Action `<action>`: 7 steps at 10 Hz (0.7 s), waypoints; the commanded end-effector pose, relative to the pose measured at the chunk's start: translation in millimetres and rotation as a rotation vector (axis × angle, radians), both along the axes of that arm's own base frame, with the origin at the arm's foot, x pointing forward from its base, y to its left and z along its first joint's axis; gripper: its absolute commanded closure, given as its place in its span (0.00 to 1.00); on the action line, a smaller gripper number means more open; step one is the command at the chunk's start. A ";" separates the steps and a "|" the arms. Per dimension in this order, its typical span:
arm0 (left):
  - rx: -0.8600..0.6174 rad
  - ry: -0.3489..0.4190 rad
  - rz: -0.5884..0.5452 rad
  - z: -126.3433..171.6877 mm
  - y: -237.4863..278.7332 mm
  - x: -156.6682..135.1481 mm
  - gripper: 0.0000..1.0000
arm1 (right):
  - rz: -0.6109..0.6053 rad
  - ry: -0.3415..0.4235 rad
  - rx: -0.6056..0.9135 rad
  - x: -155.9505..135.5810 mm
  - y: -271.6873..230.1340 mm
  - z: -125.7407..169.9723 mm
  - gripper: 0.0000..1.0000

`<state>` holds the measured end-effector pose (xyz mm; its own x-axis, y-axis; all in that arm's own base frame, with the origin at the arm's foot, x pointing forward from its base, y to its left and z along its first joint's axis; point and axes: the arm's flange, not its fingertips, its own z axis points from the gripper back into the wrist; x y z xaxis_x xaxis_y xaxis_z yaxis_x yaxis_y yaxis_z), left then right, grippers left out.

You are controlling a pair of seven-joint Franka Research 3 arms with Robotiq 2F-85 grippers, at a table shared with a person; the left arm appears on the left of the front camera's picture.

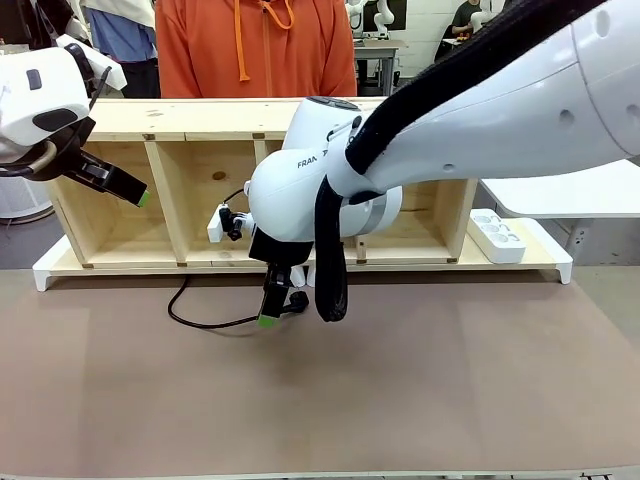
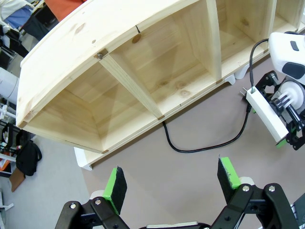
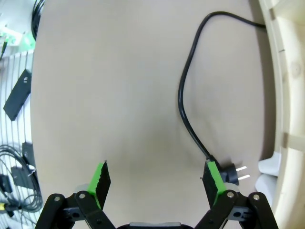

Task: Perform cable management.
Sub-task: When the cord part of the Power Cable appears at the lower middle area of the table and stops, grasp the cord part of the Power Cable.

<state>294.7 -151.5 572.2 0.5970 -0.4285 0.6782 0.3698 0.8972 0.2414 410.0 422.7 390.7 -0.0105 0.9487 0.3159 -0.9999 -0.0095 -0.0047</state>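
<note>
Front view: the cable (image 1: 200, 323) lies in a loose loop on the table (image 1: 450, 380), just beside the fingertips of the downward-pointing right gripper (image 1: 278, 308), so tidying seems barely begun; the left gripper (image 1: 135, 192) hangs well apart from it. Left wrist view: the left fingers (image 2: 116, 183) stand wide apart and empty; the cable curves beyond their tips. Right wrist view: the right fingers (image 3: 101, 177) are spread over bare table; the plug (image 3: 231, 172) lies just outside one pad, ungrasped.

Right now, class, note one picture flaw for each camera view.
Front view: the right arm hides much of the shelf. Left wrist view: the lens bows the shelf's straight top board. Right wrist view: the table's edge curves; the cable is sharp.
</note>
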 end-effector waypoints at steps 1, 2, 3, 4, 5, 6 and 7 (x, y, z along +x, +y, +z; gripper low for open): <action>0.015 0.002 0.003 0.5 0.9 -1.5 0.00 | 0.048 0.038 -0.005 6.7 -5.6 4.1 0.00; 0.015 0.002 0.003 0.5 0.9 -1.5 0.00 | 0.072 0.048 -0.026 10.6 -5.5 -3.5 0.00; 0.015 0.002 0.003 0.5 0.9 -1.5 0.00 | 0.088 0.045 -0.046 17.3 -5.3 -12.3 0.00; 0.015 0.002 0.003 0.5 0.9 -1.5 0.00 | 0.097 0.034 -0.059 24.8 -4.3 -19.6 0.00; 0.015 0.002 0.003 0.5 0.9 -1.5 0.00 | 0.095 0.020 -0.069 32.3 -1.6 -24.3 0.00; 0.015 0.002 0.003 0.5 0.9 -1.5 0.00 | 0.108 0.010 -0.086 40.1 2.6 -29.5 0.00; 0.015 0.002 0.003 0.5 0.9 -1.5 0.00 | 0.110 -0.002 -0.118 46.2 6.2 -33.9 0.00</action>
<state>294.7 -151.5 572.3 0.5969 -0.4285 0.6783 0.3698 0.8972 0.2414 447.8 419.6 357.6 -0.1064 0.9670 0.2313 -0.9938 -0.1111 0.0074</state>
